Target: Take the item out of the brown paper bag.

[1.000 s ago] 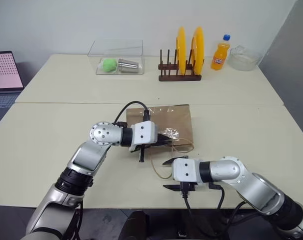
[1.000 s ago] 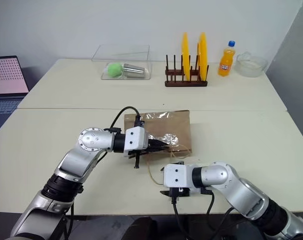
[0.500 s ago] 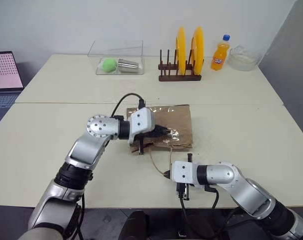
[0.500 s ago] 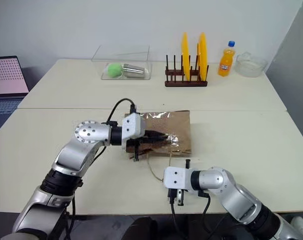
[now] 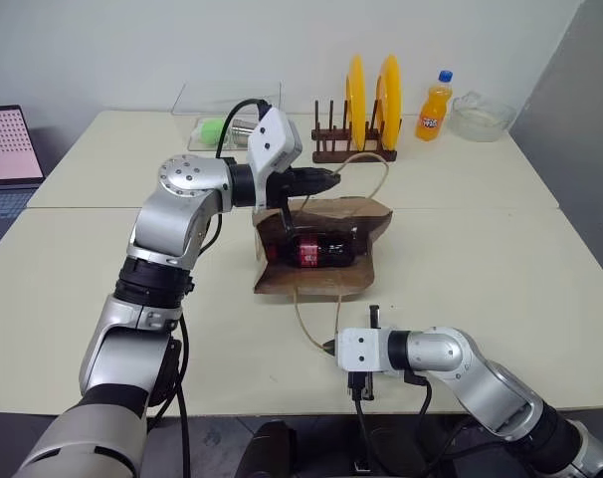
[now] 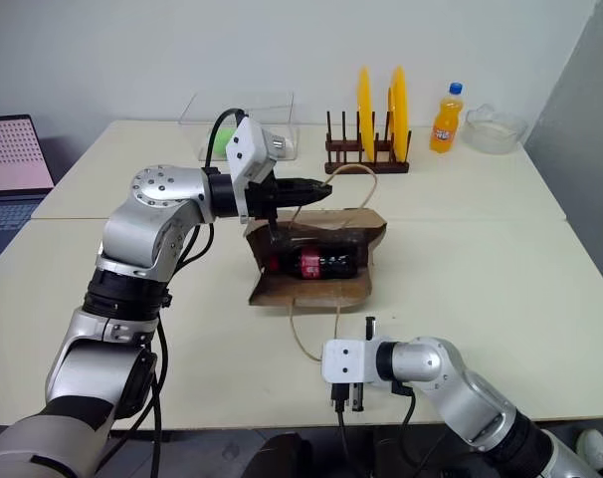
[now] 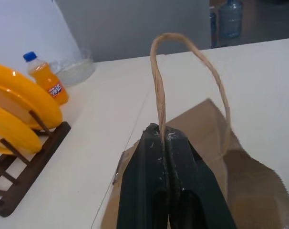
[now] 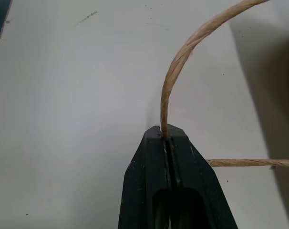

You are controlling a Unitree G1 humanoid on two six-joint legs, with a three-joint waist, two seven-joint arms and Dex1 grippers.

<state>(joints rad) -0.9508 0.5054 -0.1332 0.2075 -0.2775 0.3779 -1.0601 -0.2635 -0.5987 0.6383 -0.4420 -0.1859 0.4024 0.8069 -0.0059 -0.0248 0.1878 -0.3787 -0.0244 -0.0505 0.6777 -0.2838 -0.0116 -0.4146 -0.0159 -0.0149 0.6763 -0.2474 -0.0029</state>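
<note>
The brown paper bag (image 5: 311, 282) lies on the near table with its mouth pulled open toward me. Inside it the item (image 5: 316, 249) lies on its side, a dark bottle with a red label. My left gripper (image 5: 331, 177) hangs above the bag, shut on the upper cord handle (image 7: 159, 81), which holds the bag's top side up. Near the table's front edge my right gripper (image 5: 327, 348) is shut on the lower cord handle (image 8: 175, 71), keeping the bottom side down on the table.
On the far table stand a wooden rack with yellow plates (image 5: 359, 110), an orange soda bottle (image 5: 434, 105), a glass bowl (image 5: 481, 115) and a clear box (image 5: 222, 110) holding a green ball. A laptop (image 5: 8, 149) sits at the far left.
My left gripper has risen with the upper handle, lifting the bag's top side and uncovering the item. The right gripper, open a second ago, has shut on the lower handle.
</note>
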